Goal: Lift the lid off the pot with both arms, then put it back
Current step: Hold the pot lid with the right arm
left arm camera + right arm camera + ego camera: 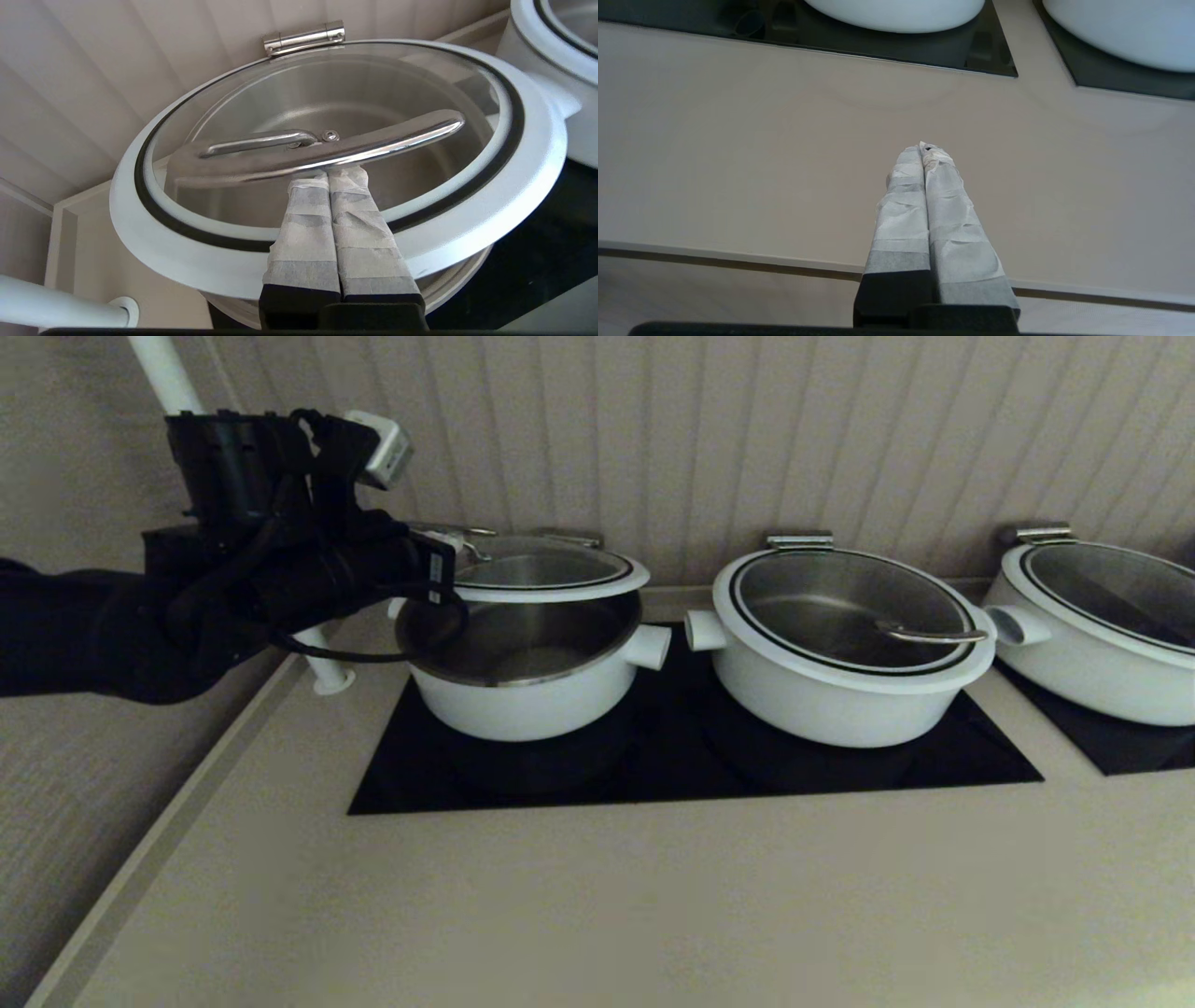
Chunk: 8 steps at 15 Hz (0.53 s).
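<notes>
Beige table [597,896], bare in the foreground, with black glass hob panels [672,756] set in further back and a ribbed wall panel [747,429] behind.

Item, right claw [927,149]: taped fingers pressed together on nothing, parked low over the table's near edge, well apart from the pots.

Item, left claw [329,173]: taped fingers pinched tight beneath the steel loop handle [327,149]; whether they grip it or merely hook under it is hard to judge from here.

Item, lid [546,569]: held by that claw above the pot, front edge raised, apparently pivoting on the steel hinge [303,37] beyond the claw. Handle's long axis runs crosswise to the claw's fingers.

Item, pot [523,681]: directly below the claw, steel interior exposed, stub handle pointing away from the left arm toward the neighbouring lidded pot [840,653].

Progress: lifting appears done, by one arm only; lowering the lid back remains.
</notes>
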### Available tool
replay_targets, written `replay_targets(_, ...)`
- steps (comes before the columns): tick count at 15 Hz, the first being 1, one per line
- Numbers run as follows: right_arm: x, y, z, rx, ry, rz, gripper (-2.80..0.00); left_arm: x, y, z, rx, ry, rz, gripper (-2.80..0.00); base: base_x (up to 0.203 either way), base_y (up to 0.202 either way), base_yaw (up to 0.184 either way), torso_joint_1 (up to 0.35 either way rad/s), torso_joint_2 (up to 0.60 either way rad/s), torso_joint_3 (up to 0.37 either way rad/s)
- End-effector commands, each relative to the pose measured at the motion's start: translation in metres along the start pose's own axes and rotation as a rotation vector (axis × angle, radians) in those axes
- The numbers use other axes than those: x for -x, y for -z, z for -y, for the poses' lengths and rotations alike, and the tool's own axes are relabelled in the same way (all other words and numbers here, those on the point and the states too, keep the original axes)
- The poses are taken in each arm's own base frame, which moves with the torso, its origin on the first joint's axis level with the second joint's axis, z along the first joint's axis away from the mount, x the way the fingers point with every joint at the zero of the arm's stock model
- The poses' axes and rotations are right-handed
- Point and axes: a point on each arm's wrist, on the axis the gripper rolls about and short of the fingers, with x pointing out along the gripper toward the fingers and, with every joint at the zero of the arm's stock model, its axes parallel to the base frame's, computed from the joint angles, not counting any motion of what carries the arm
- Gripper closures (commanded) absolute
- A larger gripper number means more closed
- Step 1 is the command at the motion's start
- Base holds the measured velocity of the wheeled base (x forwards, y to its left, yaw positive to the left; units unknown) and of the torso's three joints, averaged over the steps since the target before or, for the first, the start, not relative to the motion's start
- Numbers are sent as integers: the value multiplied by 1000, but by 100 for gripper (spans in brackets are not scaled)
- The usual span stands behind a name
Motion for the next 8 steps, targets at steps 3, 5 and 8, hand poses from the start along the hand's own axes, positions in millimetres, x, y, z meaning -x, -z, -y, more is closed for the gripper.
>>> replay_targets(3, 0, 0, 0, 28, -10, 2, 0, -12, 4, 1, -10, 6, -5, 0, 0, 0, 0, 0, 0, 0)
replay_targets(5, 0, -1, 0, 38, -13, 3, 0, -17, 3, 0, -10, 5, 1, 0, 0, 0, 0, 0, 0, 0)
replay_targets(8, 1, -3, 0, 44, -16, 9, 0, -19, 5, 1, -9, 6, -5, 0, 0, 0, 0, 0, 0, 0)
